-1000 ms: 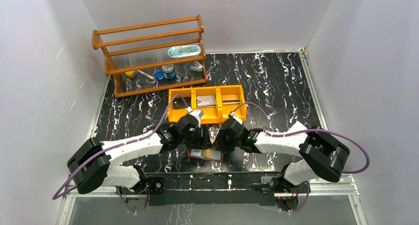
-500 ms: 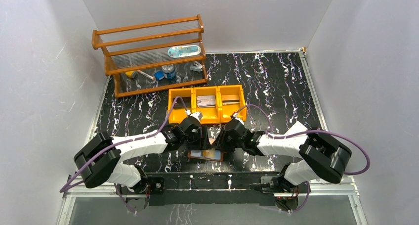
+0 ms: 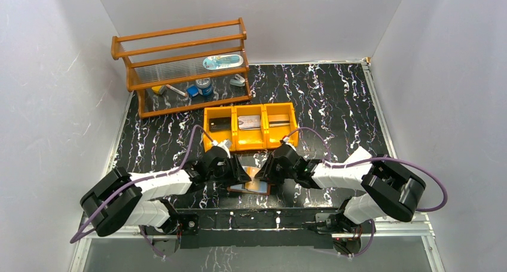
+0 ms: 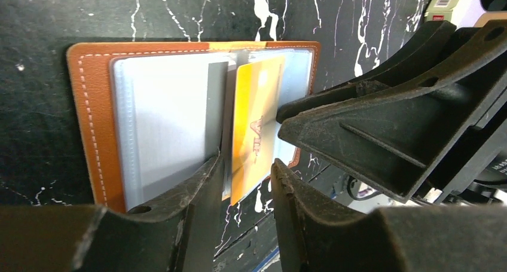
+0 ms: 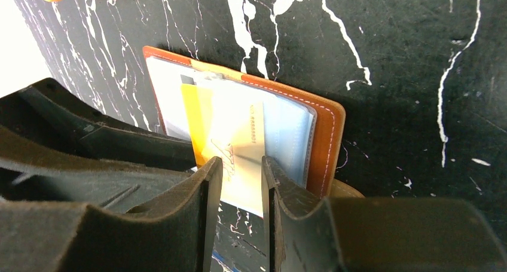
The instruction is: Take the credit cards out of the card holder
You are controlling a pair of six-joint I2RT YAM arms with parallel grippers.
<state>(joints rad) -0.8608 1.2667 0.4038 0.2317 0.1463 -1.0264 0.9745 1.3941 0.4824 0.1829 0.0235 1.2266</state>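
Note:
The brown card holder (image 3: 248, 187) lies open near the table's front edge, its pale sleeves facing up (image 4: 89, 122) (image 5: 326, 134). An orange credit card (image 4: 257, 122) sticks partway out of the middle sleeves toward the front edge, and glare washes out part of it in the right wrist view (image 5: 239, 146). A grey card edge (image 4: 218, 104) shows in the left sleeve. My left gripper (image 3: 241, 175) (image 4: 246, 164) is open, with the orange card's near edge between its fingers. My right gripper (image 3: 263, 173) (image 5: 240, 163) is open and straddles the same card from the other side.
An orange three-compartment tray (image 3: 248, 107) holding flat items stands just behind the grippers. A wooden rack (image 3: 179, 69) with small items stands at the back left. The two grippers nearly touch over the card holder, and the table's front rail runs just below it.
My left gripper has moved lower over the card holder. The right gripper has barely moved. The card holder stays in place.

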